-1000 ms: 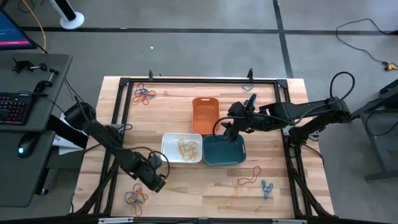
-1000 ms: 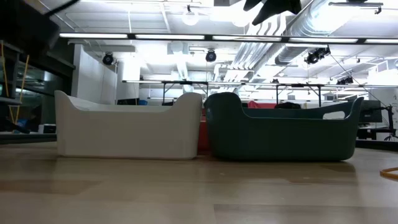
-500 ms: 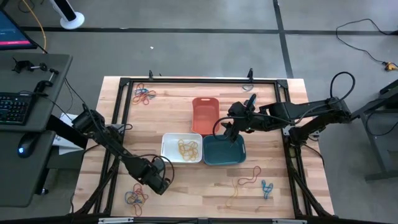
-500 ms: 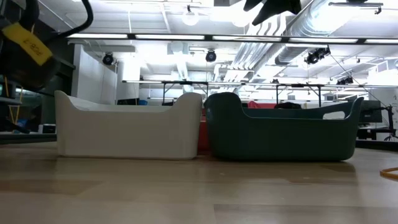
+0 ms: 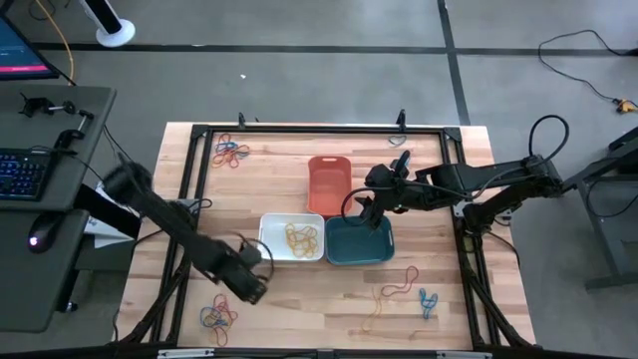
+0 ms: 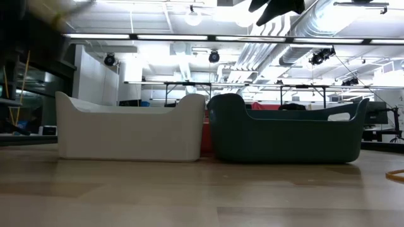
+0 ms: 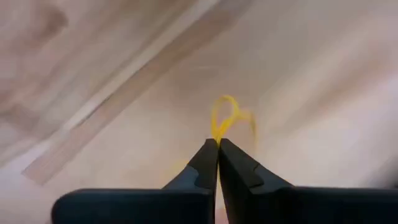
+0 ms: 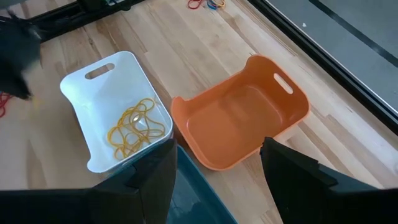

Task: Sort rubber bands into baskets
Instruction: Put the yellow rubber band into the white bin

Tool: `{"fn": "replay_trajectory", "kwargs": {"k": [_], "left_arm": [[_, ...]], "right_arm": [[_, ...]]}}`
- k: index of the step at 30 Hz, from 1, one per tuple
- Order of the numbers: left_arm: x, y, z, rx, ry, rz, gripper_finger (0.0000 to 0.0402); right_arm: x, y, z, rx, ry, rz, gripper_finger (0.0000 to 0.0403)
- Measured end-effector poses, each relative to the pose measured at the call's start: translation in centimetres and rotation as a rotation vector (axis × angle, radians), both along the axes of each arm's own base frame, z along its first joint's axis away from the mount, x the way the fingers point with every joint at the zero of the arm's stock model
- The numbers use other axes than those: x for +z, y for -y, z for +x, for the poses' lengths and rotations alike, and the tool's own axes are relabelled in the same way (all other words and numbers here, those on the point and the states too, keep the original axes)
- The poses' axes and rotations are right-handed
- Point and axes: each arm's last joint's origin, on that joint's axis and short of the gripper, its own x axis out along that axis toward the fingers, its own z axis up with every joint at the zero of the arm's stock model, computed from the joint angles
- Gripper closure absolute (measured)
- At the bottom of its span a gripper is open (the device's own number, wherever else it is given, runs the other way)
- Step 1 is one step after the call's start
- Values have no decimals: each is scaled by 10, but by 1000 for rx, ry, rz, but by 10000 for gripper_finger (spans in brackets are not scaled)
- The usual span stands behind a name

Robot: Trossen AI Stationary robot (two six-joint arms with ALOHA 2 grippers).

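Three baskets stand together mid-table: orange (image 5: pixel 329 184), white (image 5: pixel 292 237) with several yellow rubber bands (image 8: pixel 132 132) inside, and teal (image 5: pixel 359 241). Loose rubber bands lie in heaps at the far left (image 5: pixel 230 153), near left (image 5: pixel 217 316) and near right (image 5: pixel 404 287). My left gripper (image 5: pixel 249 288) is between the white basket and the near-left heap, shut on a yellow rubber band (image 7: pixel 225 118). My right gripper (image 8: pixel 217 168) hangs open above the teal basket's far rim, nothing between its fingers. My left gripper pinches one yellow rubber band at a point of its loop (image 7: pixel 217 135) between its two fingertips (image 7: pixel 205 158). The fingers come steeply from above. The rest of the loop stands out beyond the tips; whether it touches the table I cannot tell.
A black frame (image 5: pixel 299 131) runs round the wooden table top. A blue band (image 5: pixel 427 302) lies at the near right. In the low view the white basket (image 6: pixel 129 132) and teal basket (image 6: pixel 287 132) stand side by side.
My left arm has dipped toward the near-left heap and drawn back up; it shows blurred now. In the low view its yellow-tagged part came into the upper left corner and the arm is still there, blurred. The baskets have kept still.
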Motion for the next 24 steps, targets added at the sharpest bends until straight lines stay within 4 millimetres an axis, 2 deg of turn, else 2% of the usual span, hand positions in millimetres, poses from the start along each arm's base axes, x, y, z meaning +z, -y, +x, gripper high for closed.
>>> {"fn": "replay_trajectory", "kwargs": {"k": [4, 7, 11, 15, 19, 24], "left_arm": [[56, -24, -17, -11, 200, -83, 401], [96, -47, -25, 32, 422, -61, 401], [121, -78, -18, 58, 566, 87, 401], [109, -102, 10, -2, 519, 194, 401], [79, -116, 43, -130, 410, 244, 401], [46, -123, 78, -220, 377, 247, 400]], "right_arm": [[0, 0, 0, 0, -2, 0, 183], [0, 0, 0, 1, -2, 1, 183], [0, 0, 0, -8, 2, 4, 183], [0, 0, 0, -21, 9, 16, 183], [0, 0, 0, -23, 10, 17, 183], [0, 0, 0, -28, 12, 20, 183]]}}
